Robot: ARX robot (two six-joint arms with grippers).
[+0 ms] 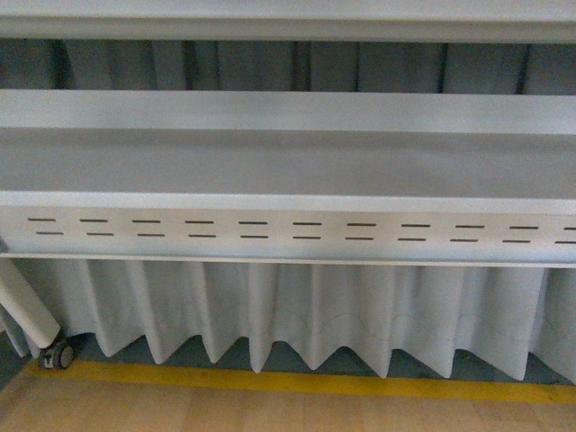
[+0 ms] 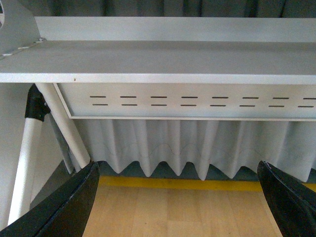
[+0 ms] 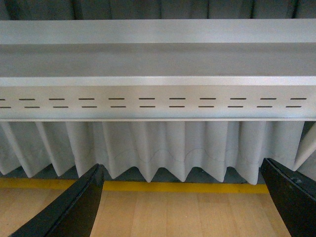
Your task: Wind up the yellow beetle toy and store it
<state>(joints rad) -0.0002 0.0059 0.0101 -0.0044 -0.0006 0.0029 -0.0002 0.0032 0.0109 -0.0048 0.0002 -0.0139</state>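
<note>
The front view is showing a white metal shelf unit (image 1: 288,162) facing the robot, with a slotted front panel (image 1: 288,231) running across below the shelf board. A pleated white curtain (image 1: 297,315) is hanging beneath the panel, ending just above a yellow floor line (image 1: 297,382). Wooden floor (image 1: 270,412) is lying nearer than that line. At the far left a white frame leg (image 1: 25,310) is slanting down to a small caster wheel (image 1: 60,355).

The yellow beetle toy is not showing in any of the three views — its place cannot be told. Neither arm is appearing in the front view.

In the left wrist view the left gripper (image 2: 180,202) is pointing toward the shelf unit's left end, where white support tubes (image 2: 64,126) are meeting a black joint (image 2: 35,104). Its two dark fingers (image 2: 74,205) are standing wide apart at either side of the picture, with only floor and curtain showing between them — nothing is being held.

In the right wrist view the right gripper (image 3: 182,205) is facing the same slotted panel and curtain. Its dark fingers (image 3: 79,207) are likewise spread wide, and nothing is lying between them.
</note>
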